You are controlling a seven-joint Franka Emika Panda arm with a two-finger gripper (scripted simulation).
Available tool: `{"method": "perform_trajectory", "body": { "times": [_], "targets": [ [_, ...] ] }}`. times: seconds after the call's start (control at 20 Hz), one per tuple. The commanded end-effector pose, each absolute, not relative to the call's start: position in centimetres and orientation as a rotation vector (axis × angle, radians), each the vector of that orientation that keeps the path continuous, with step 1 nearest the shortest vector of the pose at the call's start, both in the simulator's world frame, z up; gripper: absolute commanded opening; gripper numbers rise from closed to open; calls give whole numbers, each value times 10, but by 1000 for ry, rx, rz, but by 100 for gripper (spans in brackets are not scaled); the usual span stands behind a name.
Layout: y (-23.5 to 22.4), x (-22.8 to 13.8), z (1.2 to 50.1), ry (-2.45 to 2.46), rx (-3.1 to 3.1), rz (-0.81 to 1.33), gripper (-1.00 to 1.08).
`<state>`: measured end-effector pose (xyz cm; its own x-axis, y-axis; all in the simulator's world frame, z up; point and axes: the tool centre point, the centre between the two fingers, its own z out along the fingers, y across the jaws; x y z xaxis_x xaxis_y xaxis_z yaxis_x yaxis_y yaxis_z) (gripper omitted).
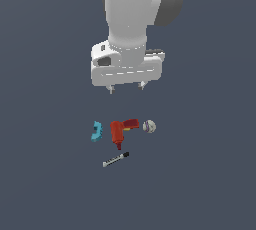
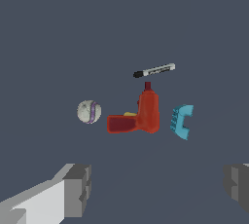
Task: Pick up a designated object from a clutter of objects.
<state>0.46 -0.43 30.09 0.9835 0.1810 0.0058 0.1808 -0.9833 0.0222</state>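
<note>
The designated object, a small whitish-grey ball [image 1: 149,126] [image 2: 89,112] with faint seam marks, rests on the dark floor at the exterior view's right end of the clutter of objects. Beside it lie a red power drill [image 1: 120,131] [image 2: 139,114], a cyan curved piece [image 1: 96,131] [image 2: 182,121] and a black-and-grey marker pen [image 1: 116,159] [image 2: 154,70]. My gripper [image 1: 126,88] [image 2: 155,189] hangs high above the drill, open, with nothing between its fingers [image 2: 78,189].
The items lie close together on a plain dark grey floor [image 1: 200,174]. The drill's handle points toward the ball with a small gap between them. The white arm [image 1: 135,14] fills the upper middle of the exterior view.
</note>
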Motion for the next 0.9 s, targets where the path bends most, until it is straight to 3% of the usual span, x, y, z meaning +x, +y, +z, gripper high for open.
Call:
{"method": "perform_trajectory", "body": {
  "times": [0.0, 0.85],
  "targets": [
    [0, 7, 291, 369, 3095, 9, 100],
    [42, 17, 200, 1164, 2882, -11, 100]
  ]
}}
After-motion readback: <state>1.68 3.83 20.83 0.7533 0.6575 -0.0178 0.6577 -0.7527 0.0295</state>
